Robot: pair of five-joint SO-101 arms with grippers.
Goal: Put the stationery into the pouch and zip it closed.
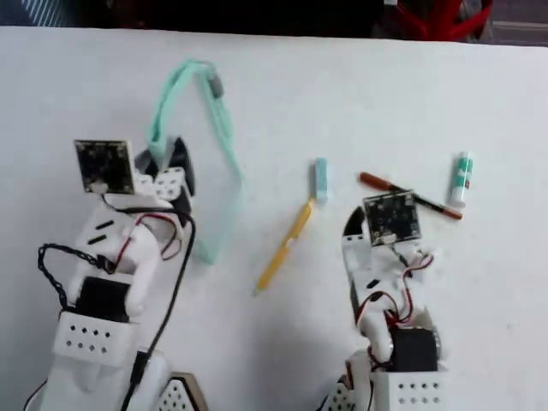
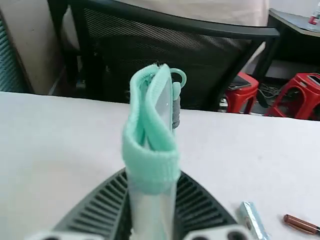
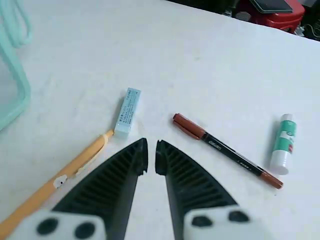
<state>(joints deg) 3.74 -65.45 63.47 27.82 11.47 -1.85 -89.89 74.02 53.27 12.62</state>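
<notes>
The pouch [image 1: 224, 128] is clear with mint-green trim and lies on its side at the back left of the white table. My left gripper [image 1: 167, 161] is shut on its near end. In the left wrist view the pouch [image 2: 151, 125] stands up between the jaws of the left gripper [image 2: 150, 210]. My right gripper [image 3: 151, 157] is slightly open and holds nothing, hovering just short of a light blue eraser [image 3: 126, 113]. Beside the eraser lie a yellow pencil [image 3: 60, 180], a brown pen [image 3: 225, 150] and a glue stick [image 3: 283, 143]. The right gripper [image 1: 351, 224] sits between the pencil [image 1: 285, 244] and the pen [image 1: 411, 195].
The table's far edge [image 1: 274, 32] runs across the back. Beyond it stand a dark mesh chair [image 2: 165, 45] and red stools [image 2: 295, 95]. Bare white table lies right of the glue stick [image 1: 461, 178].
</notes>
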